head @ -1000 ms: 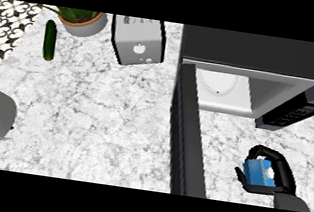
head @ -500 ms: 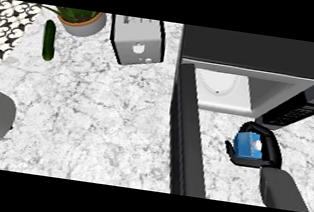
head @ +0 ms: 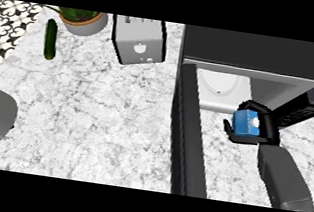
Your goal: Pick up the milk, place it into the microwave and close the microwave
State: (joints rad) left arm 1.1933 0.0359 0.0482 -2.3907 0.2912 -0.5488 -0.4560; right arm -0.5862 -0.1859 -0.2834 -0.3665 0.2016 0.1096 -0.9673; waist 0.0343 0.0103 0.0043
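Head view: right hand [head: 268,130] curled round blue milk [head: 246,121], held at near edge of open microwave [head: 264,52]; cavity [head: 219,86] lies just far-left of hand; door [head: 184,147] stands open on left, beside milk.

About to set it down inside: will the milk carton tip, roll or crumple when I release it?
Probably stiff: the milk carton shows square edges while gripped by the right robot hand. Its flat faces suggest it won't roll. Released tilted it might tip, so set it flat on the pale floor of the microwave.
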